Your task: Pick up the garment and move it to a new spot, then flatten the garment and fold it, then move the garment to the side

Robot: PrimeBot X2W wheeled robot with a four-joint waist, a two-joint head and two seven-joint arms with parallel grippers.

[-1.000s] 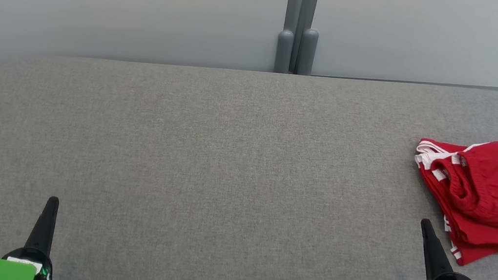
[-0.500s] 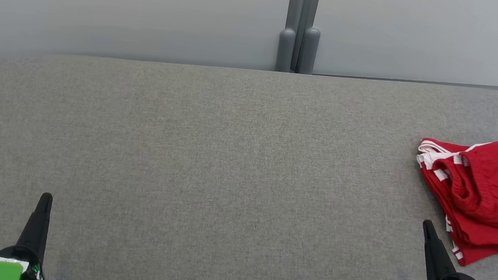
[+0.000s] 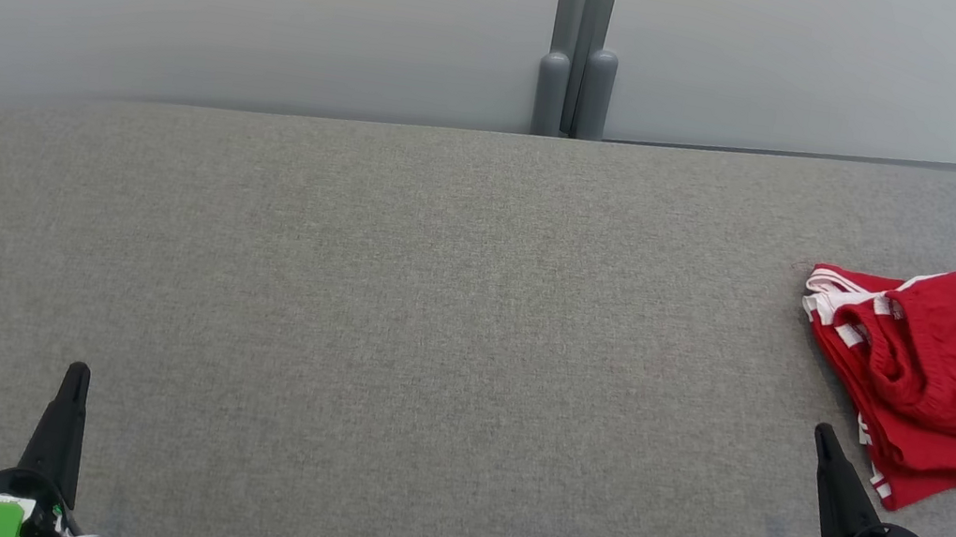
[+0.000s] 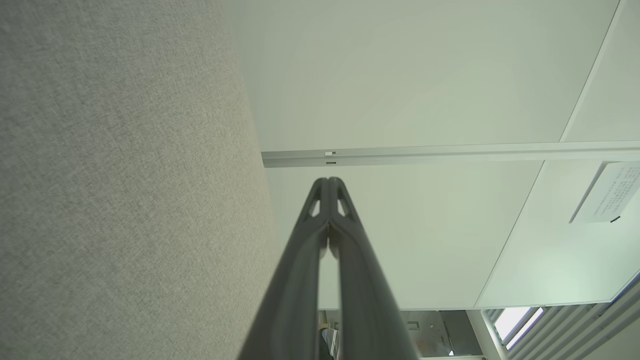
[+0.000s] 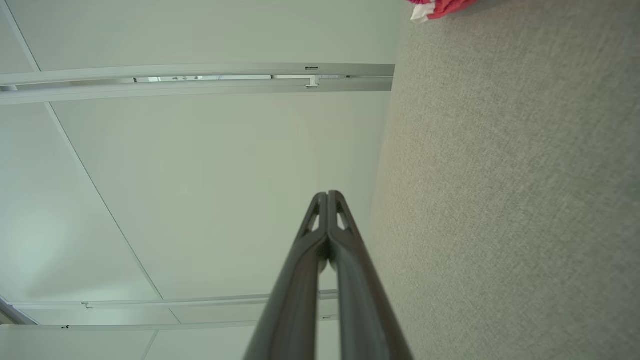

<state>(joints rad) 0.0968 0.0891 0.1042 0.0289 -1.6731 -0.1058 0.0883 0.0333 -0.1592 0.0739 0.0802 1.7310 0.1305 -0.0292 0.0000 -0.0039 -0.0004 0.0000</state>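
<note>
The garment [image 3: 945, 376] is red with white trim, folded in a loose stack at the right edge of the grey fabric surface [image 3: 433, 319]. A corner of the garment [image 5: 440, 7] shows at the top of the right wrist view. My right gripper [image 3: 822, 437] is shut and empty, low at the right, a little below and left of the garment and apart from it. In the right wrist view the right gripper [image 5: 328, 193] has its fingers pressed together. My left gripper [image 3: 78, 368] is shut and empty at the lower left, far from the garment; the left gripper [image 4: 328, 180] also shows its fingers together.
Pale wall panels with a grey post [image 3: 579, 47] stand behind the surface's far edge. The surface's corners are rounded at the far left and far right.
The left gripper has drifted slightly left in the head view, the right one staying nearly still. The garment lies where it was.
</note>
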